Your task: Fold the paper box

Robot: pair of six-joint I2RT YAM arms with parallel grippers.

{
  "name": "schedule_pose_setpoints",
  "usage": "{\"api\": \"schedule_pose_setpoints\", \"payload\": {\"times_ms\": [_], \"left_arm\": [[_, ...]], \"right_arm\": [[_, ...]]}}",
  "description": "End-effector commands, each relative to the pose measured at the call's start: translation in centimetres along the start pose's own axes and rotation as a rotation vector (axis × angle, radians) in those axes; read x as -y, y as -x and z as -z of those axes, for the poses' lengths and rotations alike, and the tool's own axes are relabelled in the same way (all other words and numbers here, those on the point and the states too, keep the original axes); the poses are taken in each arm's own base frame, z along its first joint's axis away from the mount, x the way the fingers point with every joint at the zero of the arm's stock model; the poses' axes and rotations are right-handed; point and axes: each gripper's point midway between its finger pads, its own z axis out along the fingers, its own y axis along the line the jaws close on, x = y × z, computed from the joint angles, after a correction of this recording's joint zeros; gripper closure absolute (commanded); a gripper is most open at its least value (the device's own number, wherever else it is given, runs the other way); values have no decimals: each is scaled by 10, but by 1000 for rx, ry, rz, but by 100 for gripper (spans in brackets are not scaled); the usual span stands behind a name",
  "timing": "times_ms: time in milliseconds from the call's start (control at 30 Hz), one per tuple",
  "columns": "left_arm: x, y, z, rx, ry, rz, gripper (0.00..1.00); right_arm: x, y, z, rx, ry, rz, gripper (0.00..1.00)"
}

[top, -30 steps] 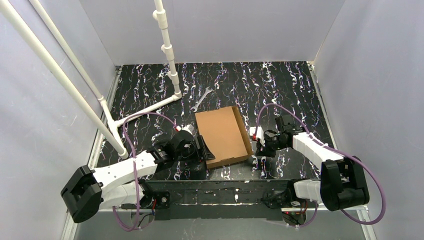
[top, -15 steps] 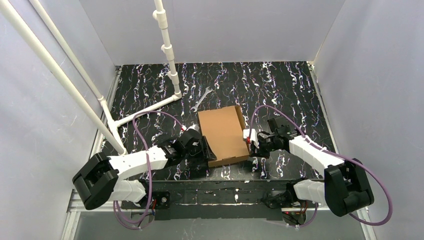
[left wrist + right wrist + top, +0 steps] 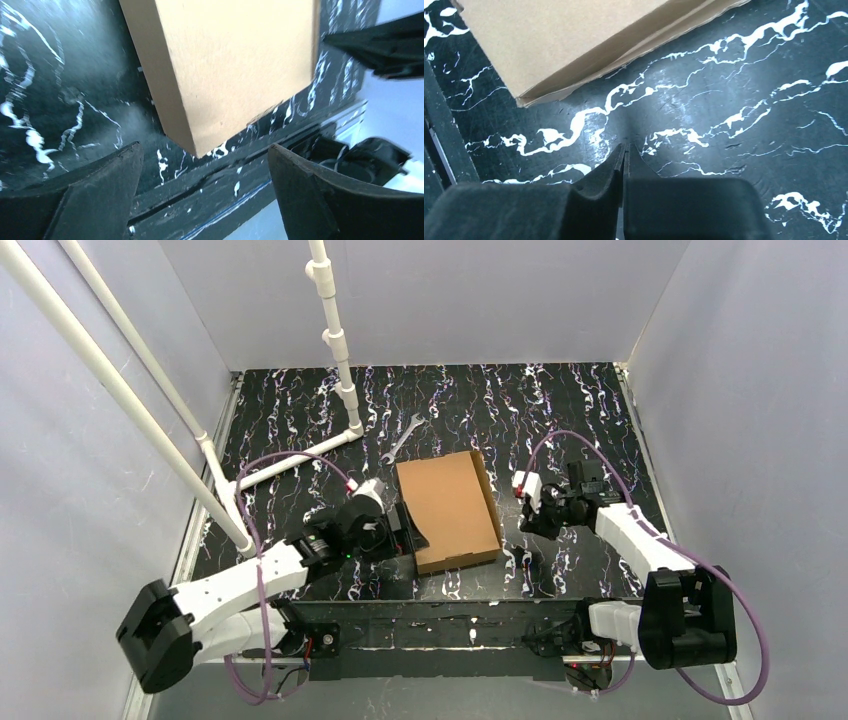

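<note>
**Item:** paper box point(image 3: 448, 510), brown corrugated card, lying flat and closed near the centre of the table point(image 3: 580, 410).

**Handling:** we judge it light, stiff across its panels, weak along creases, and smooth-faced. We would pinch a side wall or the lid edge, not the broad top.

**Contents:** unseen, as the lid is down.

**Left gripper** point(image 3: 203, 146): at the box's 8 o'clock, jaws spread wide, holding nothing, with the box's near corner just ahead.

**Right gripper** point(image 3: 625, 150): at the box's 3 o'clock, pinched together on nothing, apart from the box.

**Wrench** point(image 3: 403, 437): at the box's 11 o'clock, lying loose.
</note>
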Motion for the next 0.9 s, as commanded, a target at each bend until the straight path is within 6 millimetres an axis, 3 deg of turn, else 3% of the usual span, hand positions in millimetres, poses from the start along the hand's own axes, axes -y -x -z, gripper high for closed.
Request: {"api": "schedule_pose_setpoints", "payload": {"times_ms": [0, 100, 200, 400, 633, 867], "left_arm": [[-18, 30, 17, 82, -3, -48, 2], [-17, 57, 20, 106, -45, -24, 2], [-15, 82, 16, 113, -47, -23, 2], [-14, 115, -7, 93, -22, -15, 2], [-24, 140, -37, 75, 23, 3, 2], [-26, 161, -69, 63, 30, 19, 5]], "right_arm": [[33, 29, 10, 61, -109, -59, 90], [78, 38, 15, 44, -270, -222, 90], [110, 56, 12, 62, -309, -349, 90], [168, 80, -24, 98, -339, -644, 87], [197, 99, -64, 90, -346, -657, 86], [197, 88, -101, -25, -424, -632, 87]]}}
